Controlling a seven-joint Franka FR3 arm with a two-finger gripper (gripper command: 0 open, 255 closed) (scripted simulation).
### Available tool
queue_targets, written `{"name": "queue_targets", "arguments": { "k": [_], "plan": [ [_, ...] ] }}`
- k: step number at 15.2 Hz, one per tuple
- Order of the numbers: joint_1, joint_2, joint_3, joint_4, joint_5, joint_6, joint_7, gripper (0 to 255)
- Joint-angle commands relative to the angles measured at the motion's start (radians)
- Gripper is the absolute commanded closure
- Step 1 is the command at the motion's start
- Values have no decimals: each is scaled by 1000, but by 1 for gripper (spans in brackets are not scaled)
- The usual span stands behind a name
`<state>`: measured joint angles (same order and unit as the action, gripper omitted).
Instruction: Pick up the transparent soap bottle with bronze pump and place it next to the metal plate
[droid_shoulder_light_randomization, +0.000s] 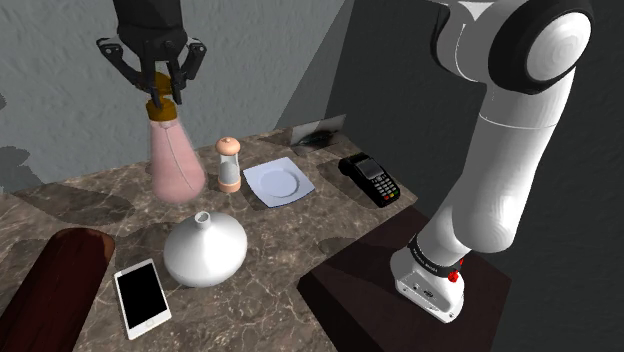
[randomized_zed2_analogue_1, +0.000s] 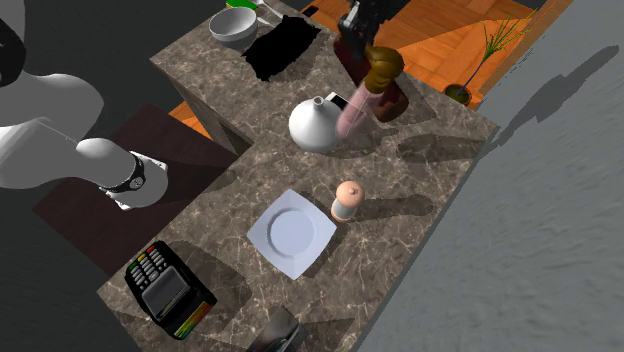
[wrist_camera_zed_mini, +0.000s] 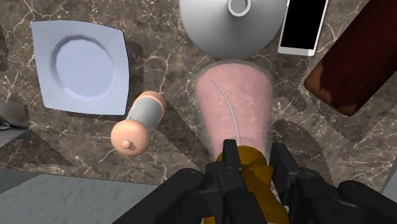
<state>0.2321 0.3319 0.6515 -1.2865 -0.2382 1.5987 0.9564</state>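
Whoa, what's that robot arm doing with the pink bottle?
The robot's black end effector is clamped on the bronze pump of a clear pink soap bottle, which looks lifted above the brown marble counter. The pale square plate sits beyond a peach grinder, so the bottle isn't beside it yet.

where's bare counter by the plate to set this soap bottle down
Widest bare marble for the soap bottle lies between the plate, the white vase and the counter edge by the stand. A narrower strip separates plate and card reader. Crowded: the plate's side where the grinder stands, and around vase and phone.
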Motion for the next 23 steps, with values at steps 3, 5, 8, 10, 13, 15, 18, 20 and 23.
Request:
{"name": "queue_targets", "arguments": {
  "k": [3, 5, 8, 10, 13, 15, 18, 20, 23],
  "plan": [
    [20, 21, 0, 83, -13, -64, 1, 255],
    [28, 30, 0, 111, -18, -85, 1, 255],
    [-46, -15, -13, 54, 15, -61, -70, 255],
    [-90, -38, -24, 26, 33, -49, -118, 255],
    [-149, -63, -44, -2, 55, -36, -190, 255],
    [-185, -73, -58, -12, 66, -31, -237, 255],
    [-233, -79, -80, -16, 78, -27, -305, 255],
    [-262, -76, -94, -10, 82, -28, -349, 255],
    [-302, -62, -116, 11, 83, -33, -413, 255]
  ]
}}
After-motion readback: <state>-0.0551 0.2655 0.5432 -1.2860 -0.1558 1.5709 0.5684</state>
